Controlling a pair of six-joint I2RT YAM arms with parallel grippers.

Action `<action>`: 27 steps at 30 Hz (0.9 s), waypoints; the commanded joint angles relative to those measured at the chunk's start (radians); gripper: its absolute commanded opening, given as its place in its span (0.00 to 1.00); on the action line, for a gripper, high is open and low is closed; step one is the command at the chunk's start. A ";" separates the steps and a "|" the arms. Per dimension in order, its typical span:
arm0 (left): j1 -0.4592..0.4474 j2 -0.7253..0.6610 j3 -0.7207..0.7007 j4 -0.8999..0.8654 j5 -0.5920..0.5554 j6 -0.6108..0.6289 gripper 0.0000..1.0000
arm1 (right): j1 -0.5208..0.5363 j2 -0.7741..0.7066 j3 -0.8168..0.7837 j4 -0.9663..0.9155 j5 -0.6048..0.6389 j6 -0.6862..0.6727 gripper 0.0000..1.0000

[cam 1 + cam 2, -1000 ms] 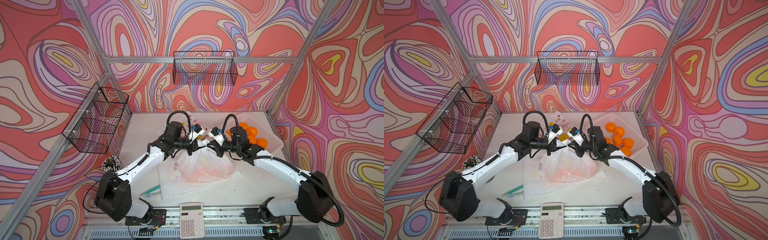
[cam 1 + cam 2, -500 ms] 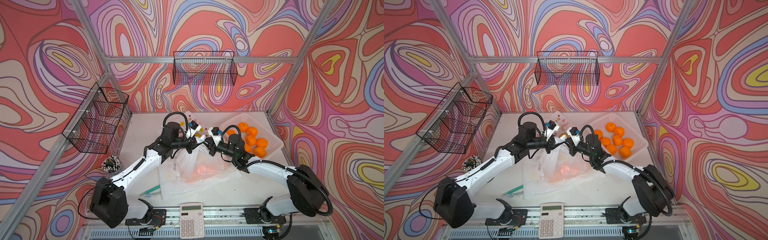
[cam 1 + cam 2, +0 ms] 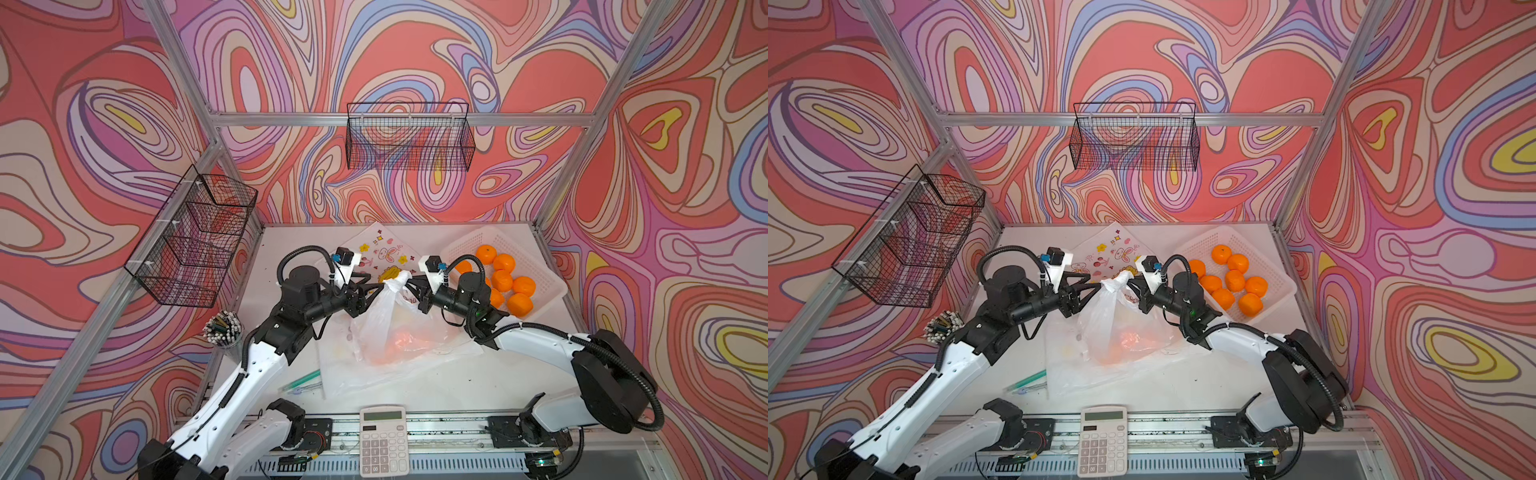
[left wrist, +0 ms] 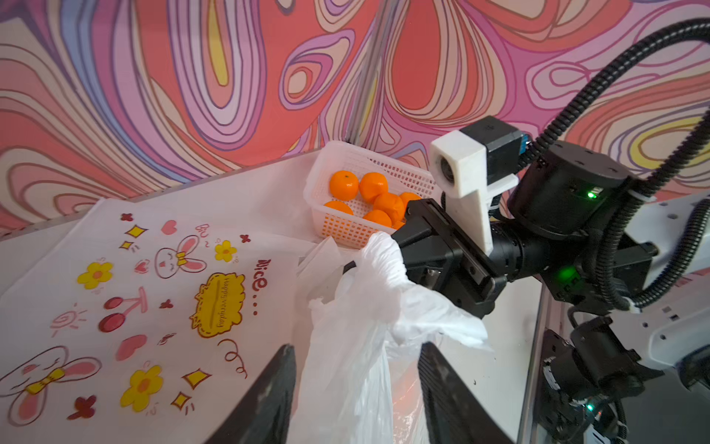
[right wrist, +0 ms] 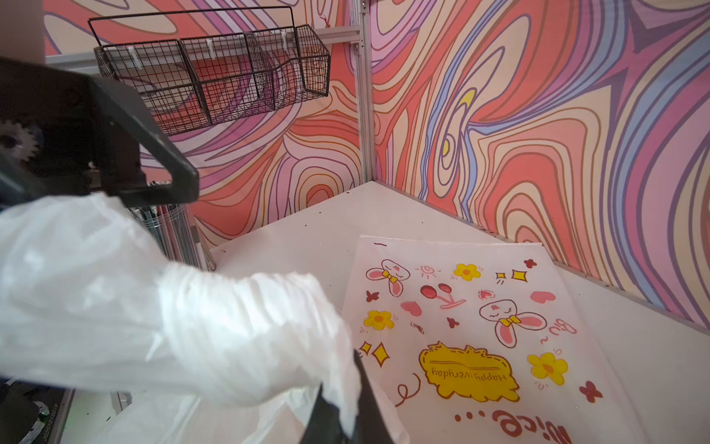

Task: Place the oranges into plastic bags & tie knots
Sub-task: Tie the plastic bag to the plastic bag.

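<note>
A translucent plastic bag stands mid-table with oranges glowing through its lower part. Its handles are bunched into a white twist. My right gripper is shut on that twisted handle. My left gripper is open, its fingers just left of the bag's neck without pinching it. Several loose oranges lie in the white basket. A printed flat bag lies behind.
Another flat bag lies under the filled one. A calculator sits at the front edge, a green pen and a pen cup at the left. Black wire baskets hang on the walls.
My left gripper has opened and let go of the bag handle. It has drawn away from the bag's top, where the handles are now bunched.
</note>
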 commanded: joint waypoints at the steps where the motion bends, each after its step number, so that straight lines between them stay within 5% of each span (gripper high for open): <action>1: 0.027 -0.004 -0.014 -0.005 -0.093 -0.048 0.51 | 0.006 -0.020 -0.024 -0.003 -0.017 0.004 0.02; 8: 0.014 0.196 -0.009 0.097 0.099 -0.049 0.35 | 0.010 -0.029 -0.036 0.025 -0.022 0.029 0.02; 20: -0.170 0.320 -0.086 0.360 0.035 -0.191 0.30 | 0.018 -0.014 -0.068 0.166 -0.020 0.109 0.02; 27: -0.179 0.337 -0.117 0.418 0.019 -0.200 0.31 | 0.022 -0.005 -0.073 0.195 -0.024 0.132 0.03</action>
